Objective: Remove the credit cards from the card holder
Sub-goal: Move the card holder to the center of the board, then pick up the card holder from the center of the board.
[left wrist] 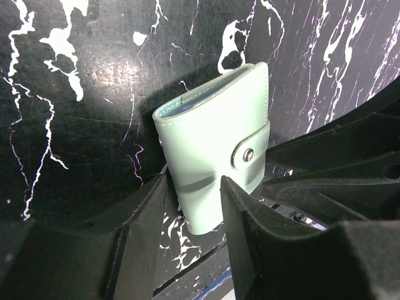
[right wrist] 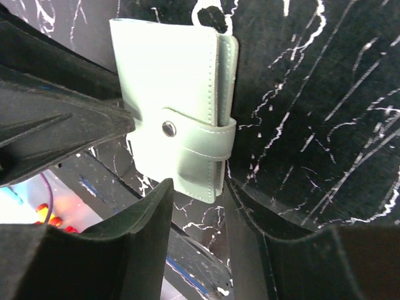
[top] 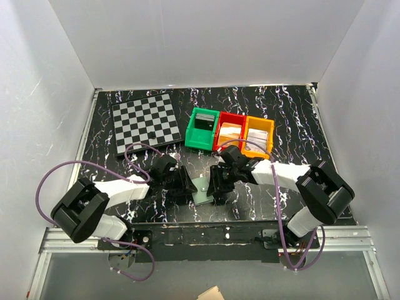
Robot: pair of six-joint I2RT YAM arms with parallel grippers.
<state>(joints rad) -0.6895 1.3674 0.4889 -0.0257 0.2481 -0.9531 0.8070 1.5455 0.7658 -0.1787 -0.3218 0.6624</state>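
The sage-green card holder (top: pixel 202 189) lies flat and folded on the black marbled table near its front edge. Its snap tab (left wrist: pixel 251 150) is fastened. A thin light-blue lining edge (left wrist: pixel 187 105) shows along one side. The credit cards are hidden inside it. My left gripper (top: pixel 186 186) comes in from the left, open, and its fingertips (left wrist: pixel 194 187) straddle the holder's near corner (left wrist: pixel 203 206) without pinching it. From the right, my right gripper (top: pixel 219 184) is also open, with the tab corner (right wrist: pixel 200 169) of the holder (right wrist: pixel 169 81) between its fingertips (right wrist: pixel 197 187).
A checkerboard (top: pixel 145 122) lies at the back left. Behind the holder stand a green bin (top: pixel 202 129), a red bin (top: pixel 229 132) and an orange bin (top: pixel 258 135), side by side. White walls enclose the table. The table's front rail (top: pixel 206 234) is just in front of the grippers.
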